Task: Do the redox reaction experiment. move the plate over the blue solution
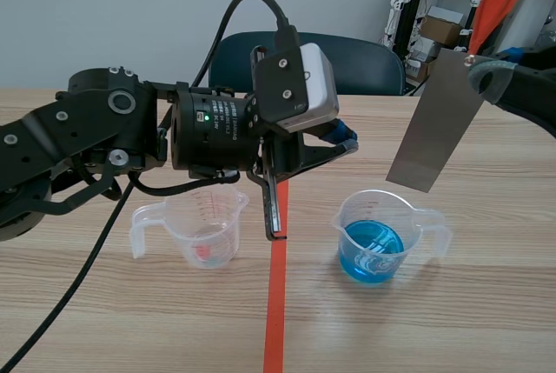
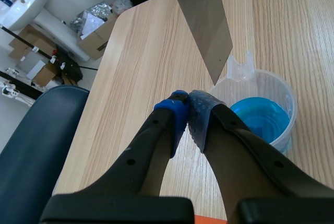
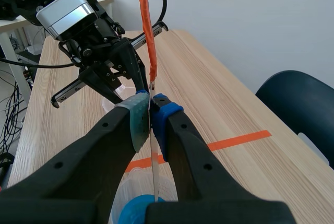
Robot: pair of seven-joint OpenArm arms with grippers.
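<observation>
A grey metal plate (image 1: 439, 121) hangs tilted in the air, my right gripper (image 1: 475, 70) shut on its upper end. Its lower edge is just above and to the right of a clear beaker of blue solution (image 1: 373, 238). In the right wrist view the plate (image 3: 155, 177) shows edge-on between the pads, with the blue solution (image 3: 136, 212) below it. My left gripper (image 1: 347, 140) is shut on nothing, hovering left of the plate and above the table. In the left wrist view the plate (image 2: 203, 20) hangs ahead of the fingertips and the blue beaker (image 2: 261, 119) stands beside them.
A second clear beaker (image 1: 204, 225) with a reddish trace stands under the left arm. An orange tape line (image 1: 276, 303) runs between the two beakers. A dark blue chair (image 1: 356, 60) stands behind the table's far edge. Boxes and clutter (image 1: 452, 16) sit at the back right.
</observation>
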